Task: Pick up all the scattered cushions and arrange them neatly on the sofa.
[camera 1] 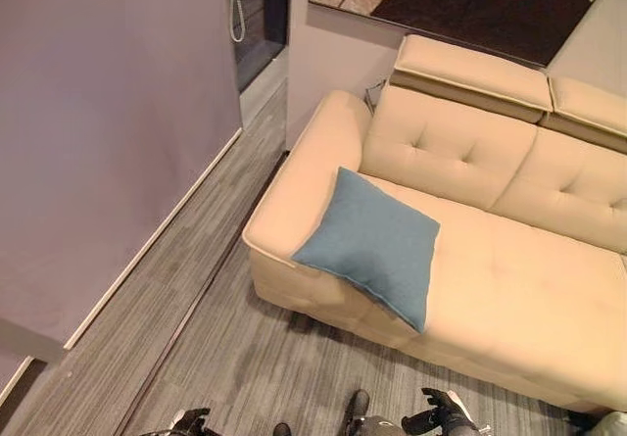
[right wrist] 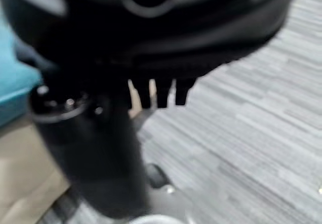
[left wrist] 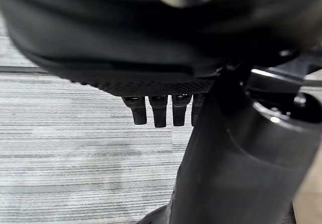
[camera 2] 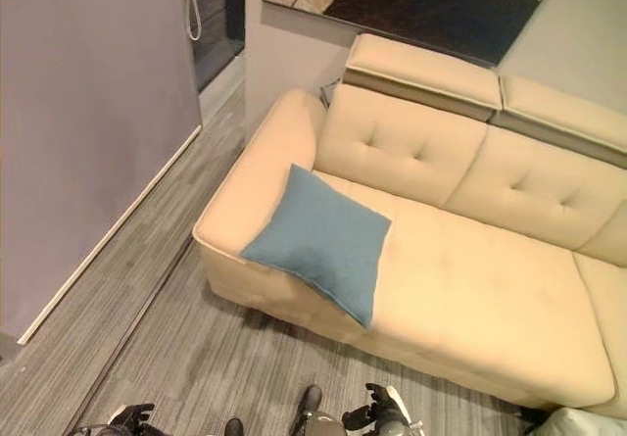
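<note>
Left robot hand [camera 1: 188,421] and right robot hand [camera 1: 443,414] low, fingers [left wrist: 160,114] straight, empty.

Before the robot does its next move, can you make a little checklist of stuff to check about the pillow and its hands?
1. Blue cushion on the sofa: ok, it lies on the seat by the armrest.
2. Cushion neat: not ok, it sits cornerwise and one corner hangs over the front edge.
3. Left hand free: ok, fingers straight, holding nothing, above the floor.
4. Right hand free: ok, fingers straight, holding nothing.
5. More cushions on the floor: cannot tell, none in sight here.
</note>
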Tool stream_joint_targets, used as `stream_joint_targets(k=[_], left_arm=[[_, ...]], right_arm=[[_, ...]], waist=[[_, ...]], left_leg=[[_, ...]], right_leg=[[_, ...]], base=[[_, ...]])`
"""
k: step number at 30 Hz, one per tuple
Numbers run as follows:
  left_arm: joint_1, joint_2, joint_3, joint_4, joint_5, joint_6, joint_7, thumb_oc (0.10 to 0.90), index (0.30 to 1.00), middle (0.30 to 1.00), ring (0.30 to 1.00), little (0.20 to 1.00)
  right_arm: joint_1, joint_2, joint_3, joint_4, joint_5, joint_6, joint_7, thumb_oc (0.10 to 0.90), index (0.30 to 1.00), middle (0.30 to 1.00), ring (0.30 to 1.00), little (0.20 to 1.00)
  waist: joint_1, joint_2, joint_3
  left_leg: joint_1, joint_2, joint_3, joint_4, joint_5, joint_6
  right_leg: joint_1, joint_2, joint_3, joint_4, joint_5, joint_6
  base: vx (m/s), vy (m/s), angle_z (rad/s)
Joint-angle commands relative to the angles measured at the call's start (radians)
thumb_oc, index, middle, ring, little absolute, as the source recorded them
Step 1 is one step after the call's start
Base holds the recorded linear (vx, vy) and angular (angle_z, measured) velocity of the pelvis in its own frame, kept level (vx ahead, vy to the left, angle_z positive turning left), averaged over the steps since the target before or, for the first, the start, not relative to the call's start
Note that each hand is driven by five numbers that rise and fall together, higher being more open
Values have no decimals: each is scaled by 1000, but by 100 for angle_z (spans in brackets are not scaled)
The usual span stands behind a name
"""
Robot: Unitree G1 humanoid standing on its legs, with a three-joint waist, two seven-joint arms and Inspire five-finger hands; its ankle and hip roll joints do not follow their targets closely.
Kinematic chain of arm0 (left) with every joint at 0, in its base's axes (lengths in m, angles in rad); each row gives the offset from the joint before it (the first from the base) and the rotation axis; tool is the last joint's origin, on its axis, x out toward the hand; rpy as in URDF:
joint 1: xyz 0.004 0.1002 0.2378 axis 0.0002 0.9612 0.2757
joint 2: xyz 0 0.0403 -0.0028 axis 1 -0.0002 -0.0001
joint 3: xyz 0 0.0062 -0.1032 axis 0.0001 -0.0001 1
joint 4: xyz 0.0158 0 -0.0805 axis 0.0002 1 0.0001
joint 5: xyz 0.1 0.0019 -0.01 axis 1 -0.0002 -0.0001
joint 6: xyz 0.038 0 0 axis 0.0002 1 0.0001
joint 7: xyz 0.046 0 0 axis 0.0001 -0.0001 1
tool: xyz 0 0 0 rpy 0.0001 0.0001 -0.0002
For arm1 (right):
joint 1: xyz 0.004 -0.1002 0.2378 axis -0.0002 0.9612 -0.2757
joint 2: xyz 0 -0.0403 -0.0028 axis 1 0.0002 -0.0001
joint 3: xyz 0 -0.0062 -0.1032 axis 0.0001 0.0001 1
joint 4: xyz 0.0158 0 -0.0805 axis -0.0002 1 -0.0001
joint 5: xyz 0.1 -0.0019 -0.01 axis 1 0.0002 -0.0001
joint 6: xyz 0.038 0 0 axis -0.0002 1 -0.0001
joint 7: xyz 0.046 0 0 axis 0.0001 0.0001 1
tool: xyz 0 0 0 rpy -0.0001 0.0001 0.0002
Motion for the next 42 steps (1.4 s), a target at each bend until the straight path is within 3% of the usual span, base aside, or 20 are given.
stream_joint_targets(k=[1,4,5,6,7,9,14,16,18,31,37,42], left_arm=[[-41,-11,18,10,15,-30,1,800,900,900,900,900],[-43,-14,12,6,17,-34,-5,800,900,900,900,900],[-56,-18,2,-4,11,-33,-5,800,900,900,900,900],[-57,-18,2,-3,11,-33,-5,800,900,900,900,900],[-71,-24,-6,-15,3,-33,-4,800,900,900,900,900],[-75,-23,-7,-21,-4,-34,-3,800,900,900,900,900],[-78,-29,-15,-26,-19,-34,1,800,900,900,900,900],[-79,-30,-21,-23,-27,-36,4,800,900,900,900,900],[-78,-30,-19,-20,-28,-35,1,800,900,900,900,900],[-49,23,45,-53,-56,-54,41,800,900,900,900,900],[-19,84,113,-234,-113,-91,74,800,900,900,900,900],[15,128,186,-516,-174,-127,116,800,900,900,900,900]], right_arm=[[-13,-40,14,10,-4,-11,-21,800,900,900,900,900],[-7,-39,6,10,13,-17,-21,800,900,900,900,900],[-14,-44,5,11,28,-24,-27,800,900,900,900,900],[-14,-44,5,11,27,-24,-26,800,900,900,900,900],[-22,-49,8,12,35,-26,-31,800,900,900,900,900],[-23,-52,8,13,37,-25,-31,800,900,900,900,900],[-26,-64,10,19,40,-27,-37,800,900,900,900,900],[-29,-72,16,19,34,-29,-42,800,900,900,900,900],[-31,-77,12,17,30,-30,-40,800,900,900,900,900],[-49,-116,-90,-122,107,-60,-81,800,900,900,900,900],[-30,-191,-149,-302,75,-78,-120,800,900,900,900,900],[-9,-223,-209,-452,70,-92,-138,800,900,900,900,900]], waist=[[14,-7,5],[4,-15,-2],[7,-20,21],[4,-22,18],[17,-22,38],[18,-26,39],[32,-32,38],[52,-14,38],[52,-2,29],[37,12,-21],[31,22,-34],[30,26,-38]], left_leg=[[-56,45,-58,123,-136,-46],[-72,61,-43,175,-141,-74],[-144,89,-25,335,-102,-109],[-150,87,-27,334,-99,-108],[-207,104,-36,455,-65,-119],[-233,101,-47,480,-57,-115],[-275,103,-93,381,-87,-102],[-300,91,-172,262,-23,-118],[-270,91,-201,200,-11,-121],[-154,60,-138,83,-27,-68],[-111,55,-127,31,-23,-63],[-81,58,-125,8,-26,-63]], right_leg=[[112,76,44,-100,15,-2],[142,95,52,-133,4,-18],[172,104,57,-149,-2,-37],[168,102,55,-150,-1,-37],[187,114,69,-157,-9,-60],[190,115,74,-162,-12,-66],[220,118,114,-180,-32,-57],[242,136,138,-182,-47,-55],[243,138,150,-172,-58,-52],[232,82,198,-149,-29,0],[246,74,197,-167,-25,12],[272,76,195,-192,-25,16]], base=[[148,-137,4],[71,-109,7],[36,-135,6],[13,-145,0],[4,-55,-9],[44,-28,-23],[105,50,-28],[164,145,-34],[116,178,-27],[67,130,-20],[43,25,-2],[57,-7,-1]])
